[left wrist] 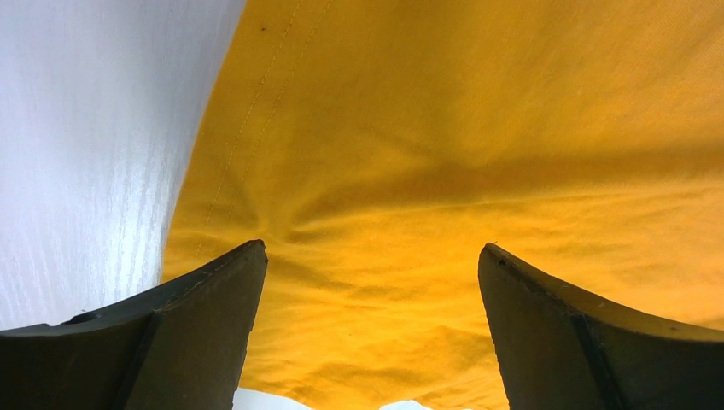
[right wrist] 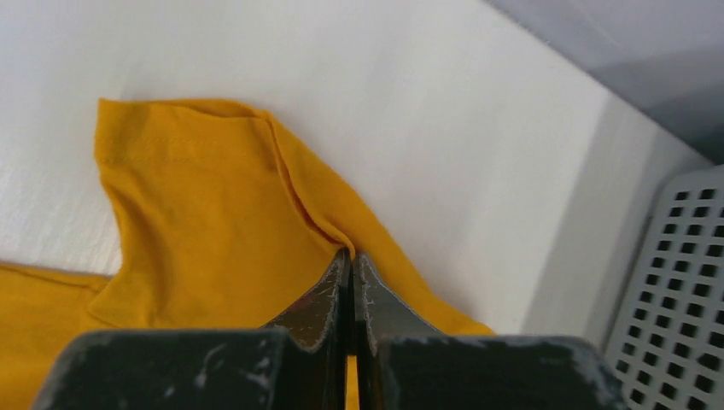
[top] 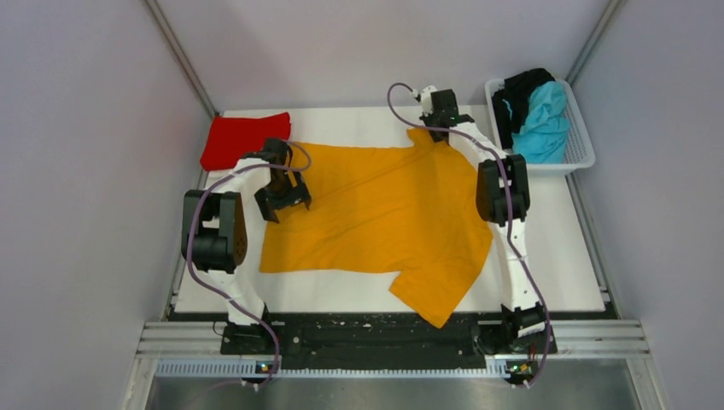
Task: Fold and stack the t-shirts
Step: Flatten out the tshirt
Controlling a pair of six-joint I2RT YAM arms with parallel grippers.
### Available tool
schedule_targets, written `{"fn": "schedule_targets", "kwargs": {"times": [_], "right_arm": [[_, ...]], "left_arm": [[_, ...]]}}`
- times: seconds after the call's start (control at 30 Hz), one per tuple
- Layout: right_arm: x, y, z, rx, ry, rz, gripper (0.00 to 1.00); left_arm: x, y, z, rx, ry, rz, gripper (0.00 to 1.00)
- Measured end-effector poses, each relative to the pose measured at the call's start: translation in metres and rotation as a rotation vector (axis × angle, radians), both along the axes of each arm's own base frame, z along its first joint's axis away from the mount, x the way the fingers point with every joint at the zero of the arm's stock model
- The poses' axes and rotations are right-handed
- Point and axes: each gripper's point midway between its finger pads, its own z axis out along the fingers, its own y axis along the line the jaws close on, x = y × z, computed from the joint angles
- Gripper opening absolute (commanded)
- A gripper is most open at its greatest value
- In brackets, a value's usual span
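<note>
Orange shirt (top: pixel 384 213) lies spread, roughly flat, mid-table (top: pixel 555 248), turned sideways: hem to the left, one sleeve at the far right, the other spread flat at the near right edge. Right gripper (right wrist: pixel 352 256) has its jaws together, clamped on a ridge of the far sleeve's cloth. Left gripper (left wrist: pixel 371 248) has its jaws wide apart just above the cloth by the left hem; whether its tips touch the cloth can't be told. Red shirt (top: pixel 239 141) sits folded at the far left corner; turquoise shirt (top: pixel 542 124) and black shirt (top: pixel 521 90) are crumpled in the basket (top: pixel 555 166) at the far right. Step looks like laying out/first fold of the orange one, task roughly a quarter done. Next move likely needs the left gripper down and pinching the hem, then both arms moving together so the cloth doesn't skew.
</note>
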Motion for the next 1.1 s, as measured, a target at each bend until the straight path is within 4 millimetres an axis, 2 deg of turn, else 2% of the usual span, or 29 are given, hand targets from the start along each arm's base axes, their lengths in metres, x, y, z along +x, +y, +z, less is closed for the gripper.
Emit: {"fn": "schedule_targets", "kwargs": {"times": [0.1,0.27,0.3,0.37,0.4,0.47,0.57,0.7,0.77,0.83,0.97,1.03,1.1], "right_arm": [[0.013,-0.007,0.013,-0.026,-0.054,-0.011,0.02],[0.048,-0.021,0.035,-0.058,-0.189,-0.036,0.27],[0.056,-0.025,0.038,-0.066,-0.218,-0.045,0.36],[0.068,-0.027,0.037,-0.069,-0.253,-0.058,0.7],[0.072,-0.028,0.036,-0.063,-0.264,-0.069,0.8],[0.072,-0.03,0.03,-0.054,-0.254,-0.083,0.9],[0.069,-0.03,0.031,-0.01,-0.257,-0.102,0.98],[0.044,-0.025,0.041,0.088,-0.202,-0.136,0.99],[0.027,-0.021,0.059,0.157,-0.178,-0.153,0.99],[0.006,-0.015,0.086,0.239,-0.163,-0.172,0.99],[-0.051,-0.009,0.143,0.427,-0.15,-0.242,0.99],[-0.086,-0.007,0.155,0.503,-0.13,-0.264,0.99],[-0.117,-0.007,0.152,0.547,-0.089,-0.295,0.99]], "left_arm": [[-0.001,0.001,0.0,0.004,0.004,0.001,0.99],[-0.003,0.001,-0.002,0.003,0.017,0.004,0.99],[-0.004,0.0,-0.003,0.001,0.022,0.004,0.99],[-0.005,0.0,-0.005,-0.001,0.031,0.003,0.99],[-0.006,0.0,-0.006,-0.002,0.037,0.003,0.99],[-0.008,0.0,-0.006,-0.003,0.042,0.001,0.99],[-0.008,0.0,-0.006,-0.002,0.045,-0.001,0.99],[-0.008,-0.003,-0.005,-0.017,0.043,-0.005,0.99],[-0.006,-0.005,-0.002,-0.027,0.034,-0.007,0.99],[-0.001,-0.007,0.004,-0.037,0.014,-0.009,0.99],[0.012,-0.011,0.026,-0.062,-0.06,-0.014,0.99],[0.023,-0.015,0.04,-0.078,-0.111,-0.018,0.99],[0.035,-0.018,0.051,-0.095,-0.157,-0.025,0.99]]}}
